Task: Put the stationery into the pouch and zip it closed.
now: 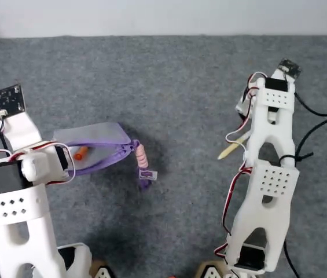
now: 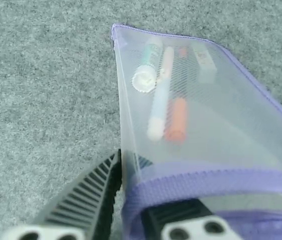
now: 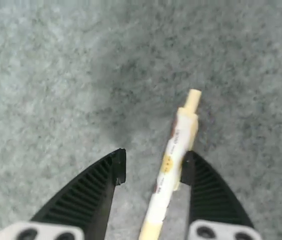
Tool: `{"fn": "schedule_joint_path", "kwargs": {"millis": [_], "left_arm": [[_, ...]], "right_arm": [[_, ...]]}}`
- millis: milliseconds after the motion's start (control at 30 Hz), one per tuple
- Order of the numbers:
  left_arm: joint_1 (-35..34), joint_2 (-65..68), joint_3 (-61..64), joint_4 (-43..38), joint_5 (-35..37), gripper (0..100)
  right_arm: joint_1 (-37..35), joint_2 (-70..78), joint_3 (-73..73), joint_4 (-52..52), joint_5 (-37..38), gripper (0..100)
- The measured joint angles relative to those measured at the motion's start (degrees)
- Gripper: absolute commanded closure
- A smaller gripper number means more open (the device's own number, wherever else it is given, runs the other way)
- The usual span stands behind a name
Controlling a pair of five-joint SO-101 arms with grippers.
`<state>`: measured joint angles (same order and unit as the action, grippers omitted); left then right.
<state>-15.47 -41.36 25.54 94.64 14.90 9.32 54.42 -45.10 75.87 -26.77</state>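
My left hand clamps the pouch rim above the bench; my right hand, jaws spread, straddles the pen against one finger. Closing off-centre, I judge, could flick it away.

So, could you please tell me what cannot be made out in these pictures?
High view: the pen's upper end, hidden under the right arm.
Left wrist view: the pouch's far end, cut off by the edge.
Right wrist view: one end of the pen, cut off; whether it touches the table.
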Motion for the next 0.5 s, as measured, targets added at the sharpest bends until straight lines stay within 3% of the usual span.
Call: {"fn": "schedule_joint_path", "kwargs": {"millis": [100, 500], "left_arm": [[0.0, 0.0, 0.0, 0.0, 0.0, 98], [0.0, 0.0, 0.0, 1.4, 0.0, 98]], "right_arm": [[0.4, 0.9, -0.7, 0.4, 0.1, 99.4], [0.1, -2.5, -0.5, 8.0, 5.2, 99.1]]}}
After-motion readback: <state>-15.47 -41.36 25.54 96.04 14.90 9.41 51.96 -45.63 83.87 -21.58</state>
